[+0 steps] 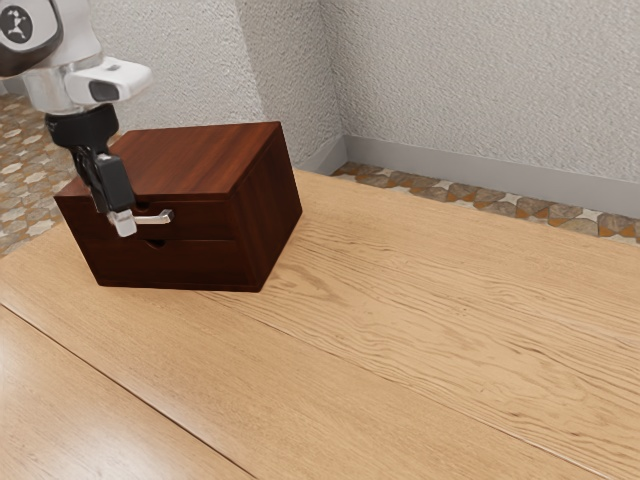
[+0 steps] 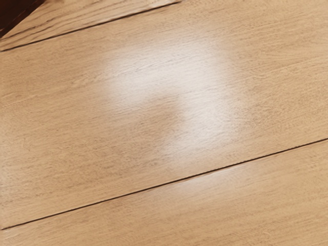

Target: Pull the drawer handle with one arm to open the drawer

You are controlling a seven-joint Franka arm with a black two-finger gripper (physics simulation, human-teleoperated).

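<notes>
A dark wooden drawer box (image 1: 205, 160) stands on the table at the exterior view's left. Its front carries a small silver handle (image 1: 156, 215) on the upper drawer (image 1: 190, 221), which sits flush with the box front. My black gripper (image 1: 123, 222) hangs down in front of the box, its pale tip right at the handle's left end. Whether it holds the handle is hidden from this side. A dark corner of the box (image 2: 9, 10) shows in the wrist view, which otherwise looks down at the tabletop just under my hand.
The light wooden table (image 1: 400, 330) stretches wide toward the exterior view's right and front, with plank seams (image 2: 169, 182) running across it. A grey textured wall (image 1: 470, 70) and a patterned floor strip (image 1: 500, 195) lie behind the table.
</notes>
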